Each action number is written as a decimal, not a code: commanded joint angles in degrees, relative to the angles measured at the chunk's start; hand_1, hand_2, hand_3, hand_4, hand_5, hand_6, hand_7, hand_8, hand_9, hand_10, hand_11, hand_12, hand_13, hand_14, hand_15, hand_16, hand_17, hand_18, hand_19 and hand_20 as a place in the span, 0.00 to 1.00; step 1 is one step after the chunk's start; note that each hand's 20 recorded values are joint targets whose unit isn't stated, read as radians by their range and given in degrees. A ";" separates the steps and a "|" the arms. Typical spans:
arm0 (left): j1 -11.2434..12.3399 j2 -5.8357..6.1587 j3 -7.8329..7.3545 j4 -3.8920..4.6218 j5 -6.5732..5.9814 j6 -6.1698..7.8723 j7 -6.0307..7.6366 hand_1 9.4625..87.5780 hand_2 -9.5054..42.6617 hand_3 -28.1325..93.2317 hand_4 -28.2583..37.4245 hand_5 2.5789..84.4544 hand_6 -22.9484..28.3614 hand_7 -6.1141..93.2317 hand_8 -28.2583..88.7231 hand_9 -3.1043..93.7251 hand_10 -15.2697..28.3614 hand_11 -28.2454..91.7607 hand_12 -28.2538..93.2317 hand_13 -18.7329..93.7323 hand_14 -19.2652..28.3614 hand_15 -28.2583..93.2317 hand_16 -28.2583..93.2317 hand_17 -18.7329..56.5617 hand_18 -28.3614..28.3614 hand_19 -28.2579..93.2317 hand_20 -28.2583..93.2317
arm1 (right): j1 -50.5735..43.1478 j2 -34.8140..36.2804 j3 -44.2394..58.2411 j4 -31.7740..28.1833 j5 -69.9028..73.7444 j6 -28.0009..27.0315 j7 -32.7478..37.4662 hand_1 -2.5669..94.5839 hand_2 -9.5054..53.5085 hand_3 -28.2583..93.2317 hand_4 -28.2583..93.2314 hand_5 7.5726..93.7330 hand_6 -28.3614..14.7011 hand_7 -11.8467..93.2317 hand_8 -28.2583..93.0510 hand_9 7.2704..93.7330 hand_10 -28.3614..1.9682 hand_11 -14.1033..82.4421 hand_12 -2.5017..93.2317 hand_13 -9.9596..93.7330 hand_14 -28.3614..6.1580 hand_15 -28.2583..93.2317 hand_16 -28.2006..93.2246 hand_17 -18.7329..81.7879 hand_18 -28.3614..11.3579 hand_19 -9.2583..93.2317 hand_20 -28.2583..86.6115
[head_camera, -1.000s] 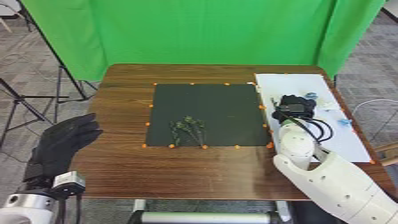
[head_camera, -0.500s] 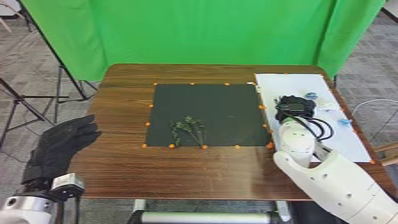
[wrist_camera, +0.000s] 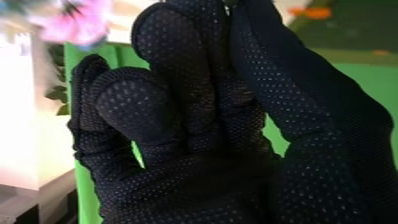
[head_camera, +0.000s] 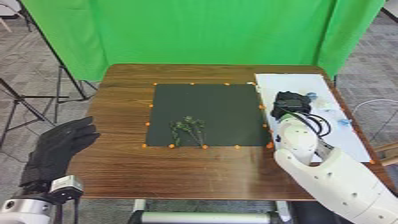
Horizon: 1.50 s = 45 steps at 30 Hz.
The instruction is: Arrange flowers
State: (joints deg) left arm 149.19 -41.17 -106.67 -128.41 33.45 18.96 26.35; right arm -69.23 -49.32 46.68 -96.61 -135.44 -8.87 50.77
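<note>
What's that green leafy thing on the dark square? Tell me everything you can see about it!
It's a little bunch of greenery: small dark green leaves, bushiest toward the far end, on long, thin stems. It lies on the dark mat, left of the middle, with its stems pointing toward the robot's side and reaching near the mat's near edge. Only the mat touches it. I can't tell whether it's real or pretend.

A green curtain hangs behind the brown surface. At the left of the surface, there stands a black stand. Grey carpet is on both sides of the surface.
</note>
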 commanded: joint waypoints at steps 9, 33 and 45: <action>2.07 0.51 -0.82 -0.71 -0.36 0.68 0.52 0.23 0.25 0.91 0.12 0.49 0.68 0.26 0.15 0.41 0.83 0.55 0.32 0.39 0.97 0.77 0.12 0.13 0.90 0.73 0.37 | 2.94 0.64 -1.53 -8.19 -1.89 4.25 -2.98 0.57 0.00 0.88 0.00 0.90 0.58 0.36 0.43 0.89 0.48 0.56 0.40 0.83 0.50 0.83 0.43 0.49 0.04 0.97 0.37; 1.76 0.56 -0.54 -0.69 -0.17 0.48 0.27 0.23 0.25 0.91 0.12 0.49 0.68 0.26 0.15 0.41 0.83 0.55 0.32 0.39 0.97 0.77 0.12 0.13 0.90 0.73 0.37 | 2.73 -3.69 -7.76 -13.37 -3.39 6.17 -5.29 0.57 0.00 0.88 0.00 0.91 0.57 0.34 0.44 0.89 0.47 0.56 0.40 0.83 0.49 0.83 0.43 0.48 0.03 0.97 0.38; 1.17 0.18 -0.42 -0.44 0.21 -0.14 -0.40 0.23 0.25 0.91 0.12 0.49 0.68 0.26 0.15 0.41 0.83 0.55 0.32 0.39 0.97 0.77 0.12 0.13 0.90 0.73 0.37 | -2.90 -3.29 -7.60 -12.16 -2.95 3.81 -3.69 0.57 0.00 0.88 0.00 0.91 0.57 0.34 0.44 0.89 0.47 0.56 0.40 0.83 0.49 0.83 0.43 0.48 0.03 0.97 0.38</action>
State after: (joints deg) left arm 150.11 -40.53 -107.22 -128.68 33.32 19.26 26.72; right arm -69.43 -52.80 39.38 -110.01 -138.39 -3.39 45.71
